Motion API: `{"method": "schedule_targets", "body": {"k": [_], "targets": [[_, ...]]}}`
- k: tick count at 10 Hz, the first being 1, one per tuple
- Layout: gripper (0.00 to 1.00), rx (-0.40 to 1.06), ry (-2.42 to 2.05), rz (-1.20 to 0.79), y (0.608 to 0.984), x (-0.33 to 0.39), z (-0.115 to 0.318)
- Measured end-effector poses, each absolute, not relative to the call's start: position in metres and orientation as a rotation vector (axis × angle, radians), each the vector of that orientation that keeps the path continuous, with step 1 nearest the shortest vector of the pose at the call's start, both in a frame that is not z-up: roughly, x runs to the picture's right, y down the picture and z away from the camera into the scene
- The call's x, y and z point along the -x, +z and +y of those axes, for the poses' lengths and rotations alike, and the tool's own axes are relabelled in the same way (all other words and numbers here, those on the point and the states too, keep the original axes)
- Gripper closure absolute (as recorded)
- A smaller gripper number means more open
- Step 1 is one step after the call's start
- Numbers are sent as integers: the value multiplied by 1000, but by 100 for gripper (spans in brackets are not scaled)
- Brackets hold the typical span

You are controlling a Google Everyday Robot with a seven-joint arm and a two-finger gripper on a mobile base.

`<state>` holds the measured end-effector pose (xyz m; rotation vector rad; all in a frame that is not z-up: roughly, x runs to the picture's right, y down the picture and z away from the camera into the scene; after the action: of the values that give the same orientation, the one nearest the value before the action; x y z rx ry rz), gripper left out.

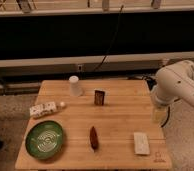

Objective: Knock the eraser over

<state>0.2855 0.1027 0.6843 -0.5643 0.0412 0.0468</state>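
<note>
Wooden table (121,120). Green plate (44,140) near left; white cup (75,85) far. Eraser (99,97) stands upright just right of the cup, far centre. White block (140,142) near right. Gripper (157,114) hangs at the table's right edge, well apart from the eraser; I cannot tell its state.

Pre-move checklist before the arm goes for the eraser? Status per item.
1. Eraser in view, standing upright on the table: ok.
2. Gripper located: ok. It hangs well above the table top at the table's right edge, well right of the eraser and not touching it.
3. Path from gripper to eraser: ok. There is bare wood between them, and the white flat block lies nearer the front edge.
4. Room beyond the eraser: not ok for a straight leftward sweep. The white cup stands just left of it and a little farther back.
5. Reddish-brown object clear of the eraser: ok. It lies apart, toward the front.
6. Which way the eraser's thin side faces: cannot tell.
</note>
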Motion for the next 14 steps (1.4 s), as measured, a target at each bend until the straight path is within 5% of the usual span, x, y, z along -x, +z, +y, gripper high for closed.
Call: {"method": "schedule_targets", "body": {"k": [14], "targets": [[20, 513, -16, 14, 720, -272, 55]]}}
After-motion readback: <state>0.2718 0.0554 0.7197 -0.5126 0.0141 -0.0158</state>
